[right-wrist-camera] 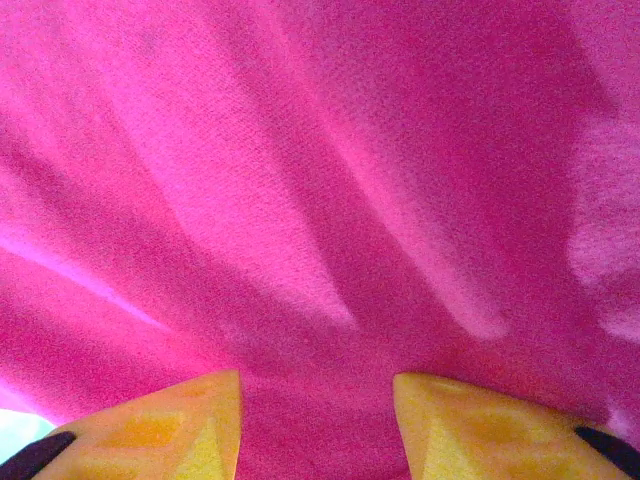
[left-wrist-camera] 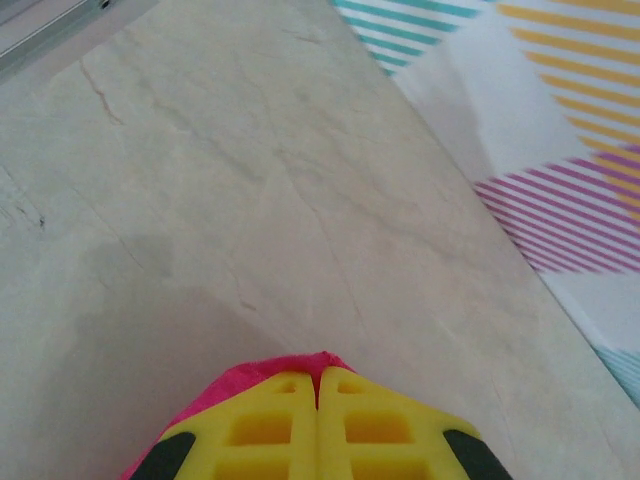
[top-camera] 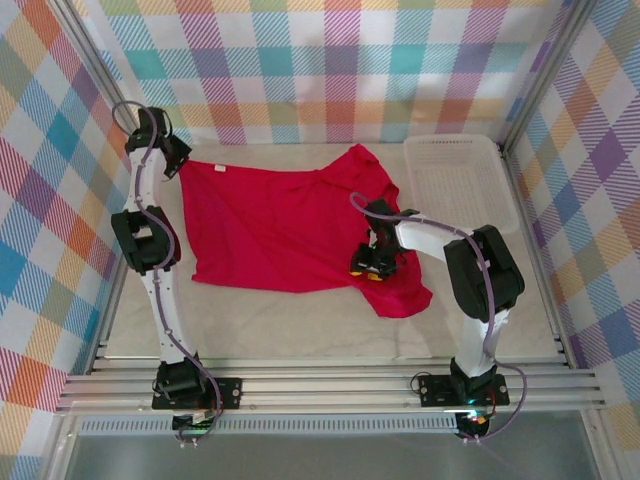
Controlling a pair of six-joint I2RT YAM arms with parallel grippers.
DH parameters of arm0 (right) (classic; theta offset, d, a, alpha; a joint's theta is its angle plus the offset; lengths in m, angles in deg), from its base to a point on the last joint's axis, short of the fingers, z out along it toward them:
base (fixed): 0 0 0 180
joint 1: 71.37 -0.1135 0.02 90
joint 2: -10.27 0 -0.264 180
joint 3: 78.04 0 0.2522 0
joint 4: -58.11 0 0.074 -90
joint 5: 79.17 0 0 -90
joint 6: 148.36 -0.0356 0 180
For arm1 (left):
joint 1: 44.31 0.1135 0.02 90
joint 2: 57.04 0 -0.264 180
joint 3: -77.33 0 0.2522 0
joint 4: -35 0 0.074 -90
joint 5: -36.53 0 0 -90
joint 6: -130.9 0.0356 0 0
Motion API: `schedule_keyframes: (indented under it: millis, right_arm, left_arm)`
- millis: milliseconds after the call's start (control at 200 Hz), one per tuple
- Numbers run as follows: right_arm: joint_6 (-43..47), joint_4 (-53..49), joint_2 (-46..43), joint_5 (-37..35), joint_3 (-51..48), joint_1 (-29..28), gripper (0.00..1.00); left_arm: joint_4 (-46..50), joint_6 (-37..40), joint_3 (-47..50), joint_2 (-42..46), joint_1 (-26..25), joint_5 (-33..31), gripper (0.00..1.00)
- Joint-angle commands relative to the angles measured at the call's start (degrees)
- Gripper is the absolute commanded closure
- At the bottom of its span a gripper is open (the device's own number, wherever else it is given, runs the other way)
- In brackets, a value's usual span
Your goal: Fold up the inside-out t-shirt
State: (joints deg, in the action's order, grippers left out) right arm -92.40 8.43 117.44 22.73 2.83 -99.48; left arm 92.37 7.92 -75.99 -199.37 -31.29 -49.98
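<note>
The inside-out t-shirt [top-camera: 270, 225] is bright red and lies spread across the table, with a small white tag [top-camera: 222, 169] near its far left corner. My left gripper [top-camera: 180, 165] is at that far left corner. In the left wrist view the left gripper [left-wrist-camera: 320, 372] has its yellow fingers pressed together on a tip of the red t-shirt [left-wrist-camera: 235, 378]. My right gripper [top-camera: 372, 268] is down on the shirt's right part. In the right wrist view the right gripper [right-wrist-camera: 318, 385] has its fingers apart, with creased t-shirt cloth [right-wrist-camera: 320, 200] between and beyond them.
A white plastic basket [top-camera: 452, 141] stands at the back right. The beige table [top-camera: 300, 325] is bare in front of the shirt. Plaid walls close in the left, back and right sides, and a metal rail runs along the near edge.
</note>
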Motion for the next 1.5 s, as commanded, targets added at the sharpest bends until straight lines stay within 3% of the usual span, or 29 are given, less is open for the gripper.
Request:
schedule_keyframes:
  millis: [0, 50, 150, 215, 290, 385, 550, 740, 890, 1060, 1185, 1265, 1315, 1400, 1500]
  right_arm:
    - [-0.1, -8.3, 1.5, -5.1, -3.0, 0.3, 0.59]
    - [0.0, -8.8, 0.8, -5.3, -2.7, 0.3, 0.58]
    - [0.2, -9.5, -1.0, -4.0, 0.2, 0.1, 0.55]
    - [0.4, -10.6, -2.0, -3.1, 4.5, -0.6, 0.53]
    - [0.7, -11.3, -2.4, -1.7, 9.9, -1.4, 0.48]
    - [0.3, -10.5, -2.2, 0.7, 14.1, -1.6, 0.41]
    - [-1.3, -8.1, 0.5, 1.5, 15.6, -1.6, 0.38]
    - [-2.1, -6.2, 6.3, 0.1, 16.1, -1.6, 0.38]
    - [-2.1, -3.9, 13.5, -2.3, 21.6, -1.5, 0.39]
    - [0.3, -9.8, 29.9, -4.8, 44.5, -1.4, 0.4]
    - [2.1, -18.5, 45.6, -4.4, 71.4, -1.3, 0.4]
    - [2.8, -23.3, 56.1, -1.5, 92.2, -0.9, 0.39]
    - [2.2, -21.9, 59.1, 1.2, 98.1, -0.6, 0.38]
    - [1.0, -13.7, 55.2, 5.7, 91.8, 0.2, 0.36]
    - [4.6, -9.8, 47.6, 5.8, 84.1, 0.5, 0.32]
  left_arm:
    - [-5.0, -4.3, -2.1, -1.4, 2.3, 1.0, 1.0]
    - [-5.6, -4.3, -2.4, -2.0, 2.6, 2.8, 1.0]
    - [-2.5, -2.6, -2.9, -2.0, 2.6, 4.5, 0.79]
    - [1.2, -0.8, -2.0, -0.3, 2.0, 2.5, 0.57]
    - [4.2, 2.5, 2.0, 4.0, 0.4, -2.3, 0.5]
    - [2.1, 5.9, 15.3, 14.3, -3.7, -6.2, 0.49]
    - [-9.8, 6.7, 41.5, 29.0, -12.9, 3.3, 0.49]
    - [-16.4, 3.3, 56.2, 28.2, -16.7, 11.7, 0.52]
    - [-13.8, 4.8, 60.7, 27.6, -15.7, 9.5, 0.54]
    - [-14.8, 3.5, 71.4, 31.9, -12.6, 10.7, 0.56]
    - [-22.4, -2.8, 84.6, 38.8, -14.0, 14.9, 0.56]
    - [-29.0, -9.7, 92.7, 43.3, -18.4, 15.9, 0.56]
    - [-33.3, -14.1, 97.1, 45.9, -22.9, 16.0, 0.56]
    - [-37.2, -20.5, 100.5, 49.4, -32.1, 15.4, 0.57]
    - [-37.6, -24.0, 98.0, 52.4, -42.5, 14.3, 0.56]
